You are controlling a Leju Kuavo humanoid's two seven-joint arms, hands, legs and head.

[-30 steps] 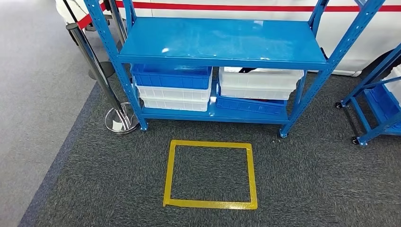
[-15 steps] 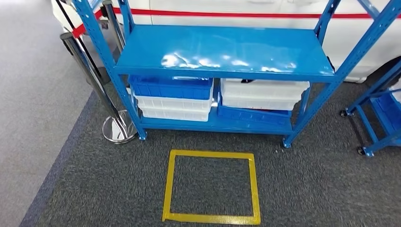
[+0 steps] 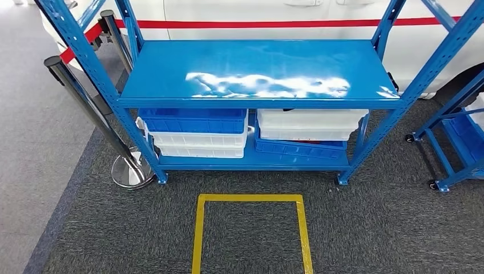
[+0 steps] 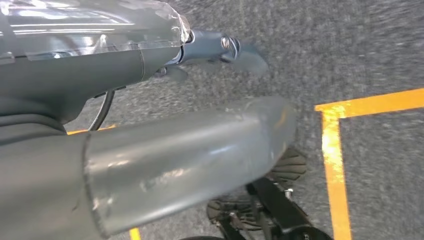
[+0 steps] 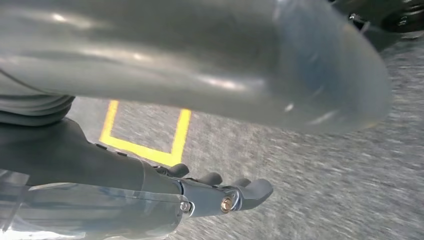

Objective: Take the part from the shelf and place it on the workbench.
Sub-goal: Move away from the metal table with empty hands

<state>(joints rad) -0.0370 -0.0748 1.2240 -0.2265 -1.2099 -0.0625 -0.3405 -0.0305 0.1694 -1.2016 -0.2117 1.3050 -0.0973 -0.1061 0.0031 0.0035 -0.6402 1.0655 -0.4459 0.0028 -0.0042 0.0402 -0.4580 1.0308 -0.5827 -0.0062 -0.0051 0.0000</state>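
Fingers (image 4: 240,52) of the left hand (image 4: 125,70): loose, stretched out, grasping nothing. Fingers (image 5: 250,192) of the right hand (image 5: 150,185): likewise released, apart from the thumb, bare of any load. Both hang low beside the body, over grey carpet (image 3: 371,228) and close to a yellow tape square (image 3: 251,198) on the floor.

Straight ahead, just past the square: a blue shelf (image 3: 257,103), top board glossy and bare. Beneath it, stacked bins: blue and white at left (image 3: 194,120), white over blue at right (image 3: 308,120).

Cannot make out the part itself; likely inside a bin, so no telling its long axis. Lies forward of both hands, roughly centred, so neither hand plainly nearer. Calls for stepping closer and raising an arm before any reach.
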